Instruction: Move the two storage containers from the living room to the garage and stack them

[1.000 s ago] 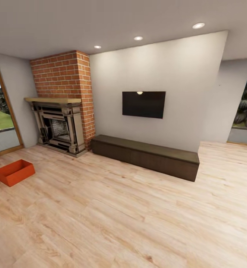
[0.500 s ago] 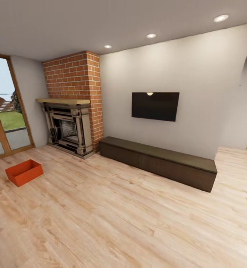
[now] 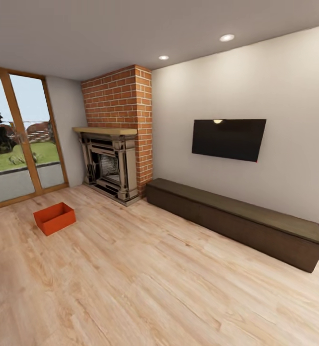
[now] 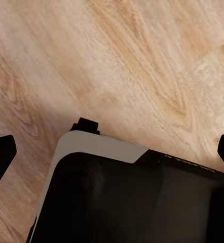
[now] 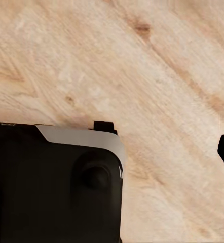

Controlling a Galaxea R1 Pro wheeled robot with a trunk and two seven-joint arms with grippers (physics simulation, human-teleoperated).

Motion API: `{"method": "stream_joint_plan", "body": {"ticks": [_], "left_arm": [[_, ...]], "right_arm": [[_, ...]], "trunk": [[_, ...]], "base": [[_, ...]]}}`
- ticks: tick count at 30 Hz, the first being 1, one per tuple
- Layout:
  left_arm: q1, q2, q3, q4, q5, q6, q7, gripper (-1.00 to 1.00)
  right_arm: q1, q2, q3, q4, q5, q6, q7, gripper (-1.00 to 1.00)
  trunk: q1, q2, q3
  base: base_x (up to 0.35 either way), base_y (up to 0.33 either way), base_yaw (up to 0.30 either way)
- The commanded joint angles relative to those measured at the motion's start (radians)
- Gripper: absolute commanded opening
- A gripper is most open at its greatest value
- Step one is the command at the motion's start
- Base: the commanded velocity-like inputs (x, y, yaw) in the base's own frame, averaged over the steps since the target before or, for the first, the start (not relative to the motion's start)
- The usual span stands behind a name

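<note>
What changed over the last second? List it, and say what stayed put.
The head camera swung left: the whole scene slid right in the head view, revealing more of the glass doors. Nothing in the room itself moved. The storage container sits on the wood floor before the fireplace, ungrasped; TV and bench unchanged.

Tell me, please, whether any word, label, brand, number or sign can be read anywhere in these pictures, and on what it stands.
None can be read: the TV, orange bin, fireplace and long cabinet carry no writing.
Faint marks on the robot's dark body edge: too blurred to read.
</note>
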Motion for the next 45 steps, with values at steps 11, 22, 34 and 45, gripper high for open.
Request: {"method": "stream_joint_plan", "body": {"ticks": [11, 22, 34, 45], "left_arm": [[-0.001, 0.0, -0.009, 0.001, 0.008, -0.003, 0.001, 1.0], [-0.001, 0.0, -0.009, 0.001, 0.008, -0.003, 0.002, 1.0], [-0.001, 0.0, -0.008, 0.001, 0.008, -0.003, 0.001, 1.0], [-0.001, 0.0, -0.009, 0.001, 0.008, -0.003, 0.001, 1.0]], "right_arm": [[-0.001, 0.001, 0.008, 0.003, -0.008, -0.005, -0.001, 1.0], [-0.001, 0.002, 0.015, 0.003, 0.0, 0.001, -0.011, 1.0], [-0.001, 0.001, 0.023, 0.003, 0.002, 0.002, -0.012, 1.0], [-0.001, 0.002, 0.029, 0.003, 0.006, -0.001, -0.01, 1.0]], "trunk": [[0.001, -0.001, -0.001], [0.001, -0.001, -0.001], [0.001, -0.001, -0.001], [0.001, -0.001, -0.001]], "base": [[0.323, 0.0, 0.263], [0.323, 0.0, 0.044], [0.323, 0.0, 0.0], [0.323, 0.0, 0.002]]}}
